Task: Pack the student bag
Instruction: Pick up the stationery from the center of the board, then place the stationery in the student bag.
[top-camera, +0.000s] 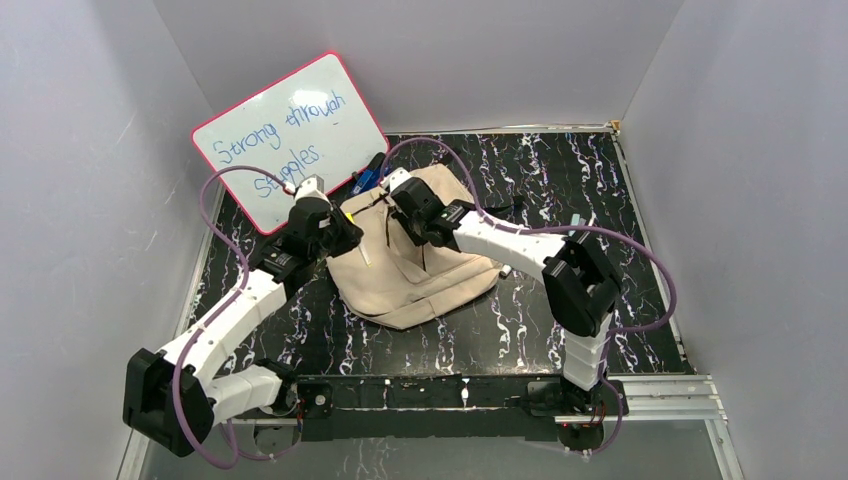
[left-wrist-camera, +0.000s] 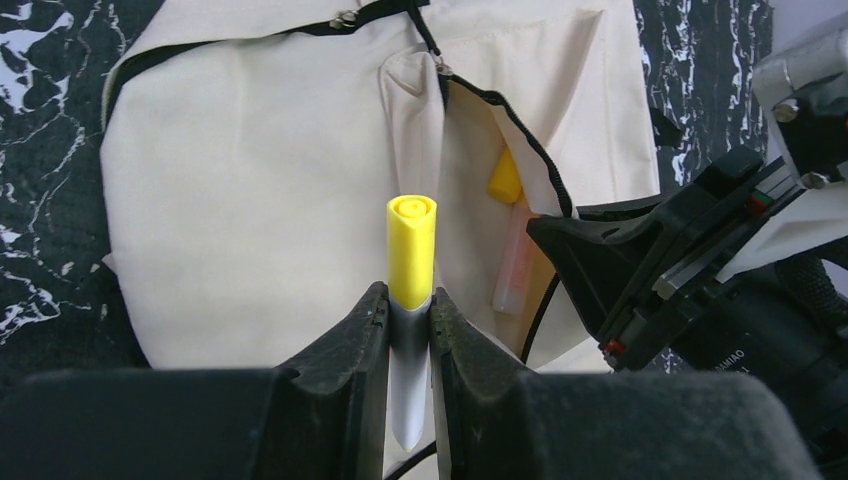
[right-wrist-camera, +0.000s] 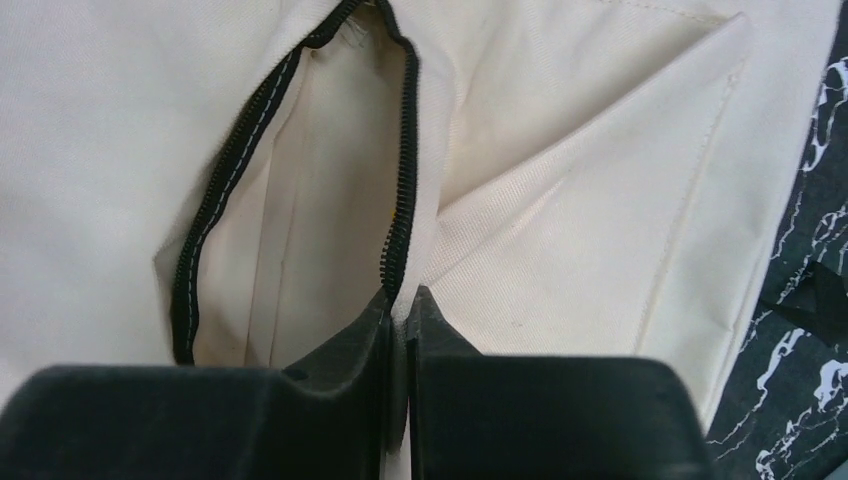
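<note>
Black marbled worktop (top-camera: 560, 180) carried student bag (top-camera: 430, 280), lying flat. Left jaws hovered over bag, pinching yellow-capped marker (left-wrist-camera: 411, 250). Right jaws pressed together on zipper edge (right-wrist-camera: 404, 160) of bag's open pocket. Second marker (left-wrist-camera: 512, 265) lay inside pocket. Whiteboard (top-camera: 290, 140) leaned beyond bag.

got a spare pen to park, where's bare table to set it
Bare table right of the student bag toward the far corner, and the strip between bag and arm bases. Crowded by the whiteboard, left claw and right claw.
</note>
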